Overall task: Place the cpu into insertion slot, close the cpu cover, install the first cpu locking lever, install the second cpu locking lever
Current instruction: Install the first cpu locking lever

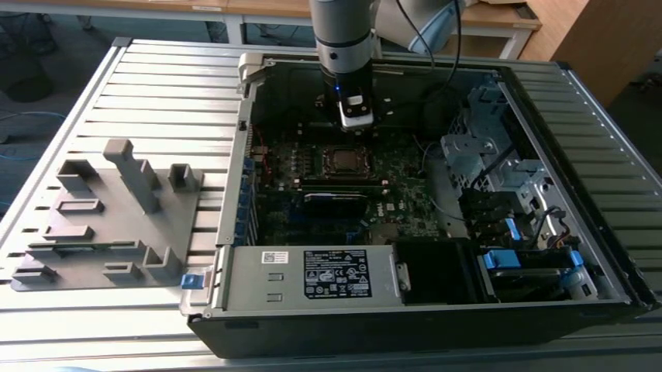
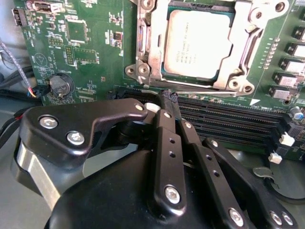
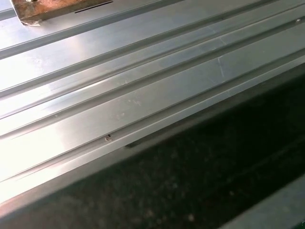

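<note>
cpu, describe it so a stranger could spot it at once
Inside the open computer case, find the green motherboard. The cpu sits on it, ringed by the silver cpu cover. Unlike the long black slots beside it, it is a flat square with a dull grey top.

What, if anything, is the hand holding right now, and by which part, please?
It cannot be told for sure. The hand, fingers closed together, has its tips at the free end of the cpu locking lever, but a true grip does not show.
</note>
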### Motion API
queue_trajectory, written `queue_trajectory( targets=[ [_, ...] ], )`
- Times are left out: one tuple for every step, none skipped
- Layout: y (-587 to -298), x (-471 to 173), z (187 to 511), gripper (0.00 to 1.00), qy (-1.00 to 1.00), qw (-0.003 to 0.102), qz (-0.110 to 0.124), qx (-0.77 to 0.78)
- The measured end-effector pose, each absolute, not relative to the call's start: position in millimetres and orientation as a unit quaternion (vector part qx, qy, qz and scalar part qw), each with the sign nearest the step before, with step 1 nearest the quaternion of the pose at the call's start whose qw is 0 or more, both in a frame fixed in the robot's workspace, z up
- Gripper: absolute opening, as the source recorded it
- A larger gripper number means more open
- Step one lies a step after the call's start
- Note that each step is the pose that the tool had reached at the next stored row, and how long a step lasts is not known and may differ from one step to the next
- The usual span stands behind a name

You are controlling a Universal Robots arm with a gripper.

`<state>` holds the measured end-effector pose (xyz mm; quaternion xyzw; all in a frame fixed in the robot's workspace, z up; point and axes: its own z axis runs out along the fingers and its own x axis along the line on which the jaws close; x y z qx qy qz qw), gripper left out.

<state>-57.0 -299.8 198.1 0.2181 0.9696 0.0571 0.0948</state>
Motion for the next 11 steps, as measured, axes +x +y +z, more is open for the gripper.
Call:
queue_trajectory(
  targets=[
    [-300.1, -56.9, 198.0, 0.11, 0.97, 0.095, 0.057, 0.218],
    [-300.4, -56.9, 198.0, 0.11, 0.97, 0.095, 0.057, 0.218],
    [-300.7, -56.9, 198.0, 0.11, 0.97, 0.095, 0.057, 0.218],
    [-300.9, -56.9, 197.8, 0.11, 0.97, 0.095, 0.057, 0.218],
    [-301.2, -56.9, 197.6, 0.11, 0.97, 0.095, 0.057, 0.218],
    [-301.5, -56.9, 197.4, 0.11, 0.97, 0.095, 0.057, 0.218],
    [-301.7, -56.9, 197.1, 0.11, 0.97, 0.095, 0.057, 0.218],
    [-301.9, -56.9, 196.9, 0.11, 0.97, 0.095, 0.057, 0.218],
    [-302.2, -56.9, 196.7, 0.11, 0.97, 0.095, 0.057, 0.218],
    [-302.5, -56.9, 196.6, 0.11, 0.97, 0.095, 0.057, 0.218],
    [-302.8, -56.9, 196.5, 0.11, 0.97, 0.095, 0.057, 0.218]
  ],
)
